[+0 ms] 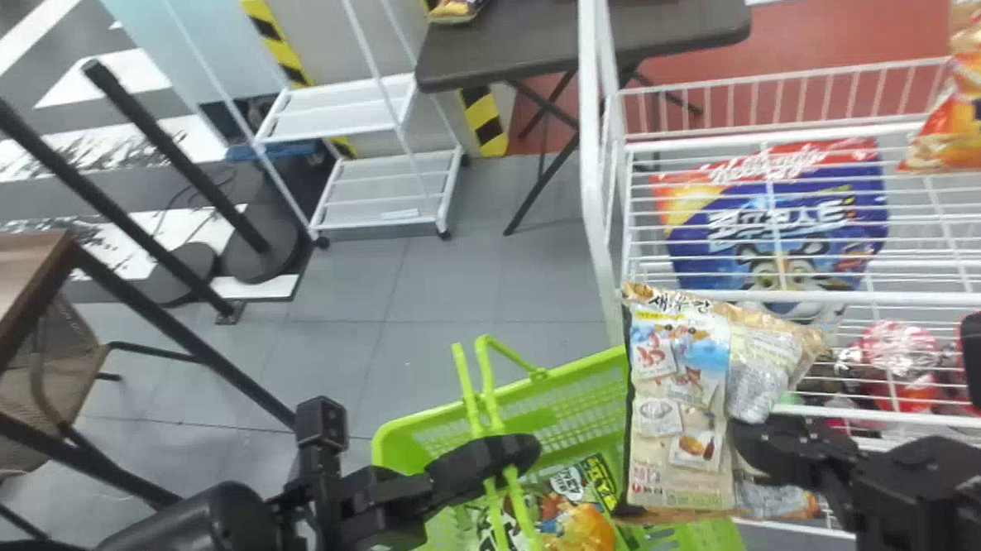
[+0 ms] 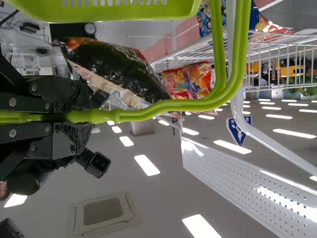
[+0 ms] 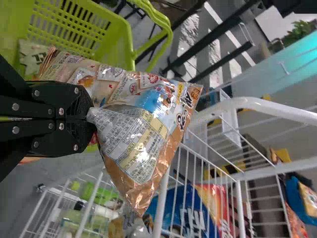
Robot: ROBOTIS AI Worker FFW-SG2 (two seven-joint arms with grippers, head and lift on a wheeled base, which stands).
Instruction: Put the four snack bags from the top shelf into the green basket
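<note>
White rack (image 1: 592,138) behind bag (image 1: 680,408) between right fingers (image 1: 770,454)

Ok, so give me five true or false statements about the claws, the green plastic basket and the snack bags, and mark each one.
1. The left claw is closed on the handles of the bright green plastic basket. True.
2. The right claw holds a round metal can. False: it grips a tan-and-brown foil snack bag.
3. The basket has nothing inside. False: colourful snack packets lie in it.
4. An orange snack bag is on the white wire rack. True.
5. The tan-and-brown bag lies flat on the floor. False: the right claw holds it up at the basket.
</note>
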